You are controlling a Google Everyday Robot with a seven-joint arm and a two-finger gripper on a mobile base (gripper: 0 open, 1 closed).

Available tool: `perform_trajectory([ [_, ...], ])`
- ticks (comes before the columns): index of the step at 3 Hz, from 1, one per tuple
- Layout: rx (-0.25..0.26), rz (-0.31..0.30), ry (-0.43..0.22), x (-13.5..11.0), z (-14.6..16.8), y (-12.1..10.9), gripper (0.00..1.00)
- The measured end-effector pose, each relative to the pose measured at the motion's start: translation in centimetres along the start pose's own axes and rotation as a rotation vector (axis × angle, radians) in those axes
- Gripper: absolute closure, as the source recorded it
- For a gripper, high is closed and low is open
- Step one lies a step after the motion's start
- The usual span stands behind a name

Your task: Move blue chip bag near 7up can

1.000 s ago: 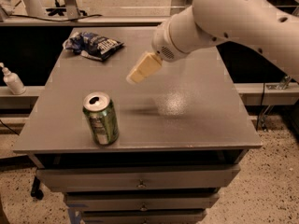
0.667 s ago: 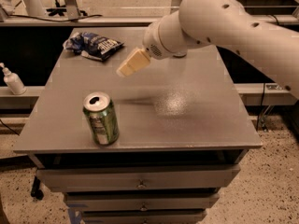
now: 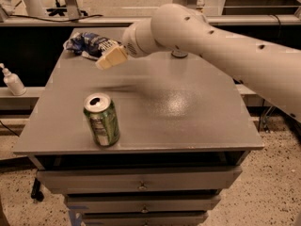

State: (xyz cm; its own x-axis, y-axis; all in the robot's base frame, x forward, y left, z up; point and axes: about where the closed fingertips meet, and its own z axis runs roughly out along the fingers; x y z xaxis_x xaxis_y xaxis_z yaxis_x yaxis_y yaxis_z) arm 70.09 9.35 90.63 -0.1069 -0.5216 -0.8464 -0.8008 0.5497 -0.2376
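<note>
One blue chip bag [image 3: 88,44] lies at the far left corner of the desk [image 3: 197,121]. One 7up can [image 3: 101,120] stands upright near the front left edge, well apart. The single gripper [image 3: 111,58] hangs beside the bag, covering its right end; whether it is clenched or released cannot be told. One pump bottle [image 3: 12,81] stands left, off the desk.

Blue chip bag [image 3: 88,44]: crumpled dark-blue foil, white lettering, lying flat at the far-left corner of the grey table [image 3: 188,112]. 7up can [image 3: 101,120]: silver-green, silver top, standing upright near the table's front-left edge, well apart from the bag. Gripper [image 3: 111,58]: above the table's far-left part, just at the bag's right end.
</note>
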Motion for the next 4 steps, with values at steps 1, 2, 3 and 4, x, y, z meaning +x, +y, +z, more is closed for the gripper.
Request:
perform_trajectory([
  [1, -0.001, 0.039, -0.027, -0.9, 3.7, 0.1, 0.00],
  [2, -0.006, 0.062, -0.049, -1.4, 7.3, -0.2, 0.00],
  [3, -0.024, 0.086, -0.065, -1.7, 10.3, -0.4, 0.00],
  [4, -0.036, 0.108, -0.091, -2.4, 11.9, -0.4, 0.17],
])
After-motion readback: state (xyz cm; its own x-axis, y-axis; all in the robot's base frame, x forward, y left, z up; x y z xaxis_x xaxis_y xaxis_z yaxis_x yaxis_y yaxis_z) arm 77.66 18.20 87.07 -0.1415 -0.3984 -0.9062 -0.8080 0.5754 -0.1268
